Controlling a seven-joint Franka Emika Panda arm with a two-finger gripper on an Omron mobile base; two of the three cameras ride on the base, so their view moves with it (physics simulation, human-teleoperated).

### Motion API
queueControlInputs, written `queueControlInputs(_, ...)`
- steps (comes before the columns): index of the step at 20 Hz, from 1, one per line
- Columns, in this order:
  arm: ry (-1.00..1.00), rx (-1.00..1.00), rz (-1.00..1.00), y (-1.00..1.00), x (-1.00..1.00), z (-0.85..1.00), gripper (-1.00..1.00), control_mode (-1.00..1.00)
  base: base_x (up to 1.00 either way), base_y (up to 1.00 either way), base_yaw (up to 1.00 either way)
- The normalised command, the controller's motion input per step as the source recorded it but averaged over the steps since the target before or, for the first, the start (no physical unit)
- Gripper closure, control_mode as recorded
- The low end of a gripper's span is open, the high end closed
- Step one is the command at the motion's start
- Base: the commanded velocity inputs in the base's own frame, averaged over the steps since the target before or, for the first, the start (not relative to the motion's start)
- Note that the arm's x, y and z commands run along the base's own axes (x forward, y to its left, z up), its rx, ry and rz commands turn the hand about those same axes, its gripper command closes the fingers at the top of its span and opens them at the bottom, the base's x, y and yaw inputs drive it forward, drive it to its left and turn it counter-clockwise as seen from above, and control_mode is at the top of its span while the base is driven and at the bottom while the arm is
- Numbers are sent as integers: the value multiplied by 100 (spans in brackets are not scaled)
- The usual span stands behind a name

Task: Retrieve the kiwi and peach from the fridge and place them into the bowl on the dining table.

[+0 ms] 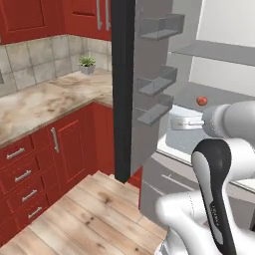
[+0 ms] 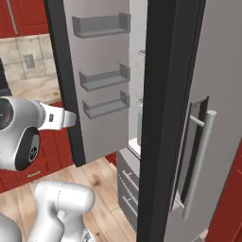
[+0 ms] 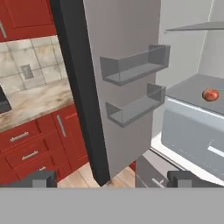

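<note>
The silver-grey fridge [image 1: 149, 89] stands ahead with its left door [image 3: 127, 87] swung open. The pinkish-red peach [image 1: 201, 101] rests on a grey shelf inside, above a drawer front; the hand view has the peach [image 3: 210, 94] at its right edge. My gripper [image 3: 113, 179] is open, with its dark fingertips [image 3: 41, 178] wide apart and nothing between them. It hangs in front of the open door's edge, short of the fridge interior, with the peach ahead and to the right. The kiwi, the bowl and the dining table are out of view.
Three grey bins [image 3: 131, 70] jut from the open left door's inner face. The fridge's right door [image 2: 212, 85] is open too, with a vertical bar handle [image 2: 201, 160]. Bottom drawers [image 2: 127, 184] sit below. A marble counter [image 1: 45, 104] on red cabinets with a potted plant [image 1: 87, 63] lies left.
</note>
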Motion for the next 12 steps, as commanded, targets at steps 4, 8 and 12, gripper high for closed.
queueControlInputs(4,0,0,0,0,0,0,-100,100,25,0,-41)
queueControlInputs(8,0,0,0,0,0,0,-100,100,22,1,-41)
queueControlInputs(12,0,0,0,0,0,0,-100,100,48,22,-42)
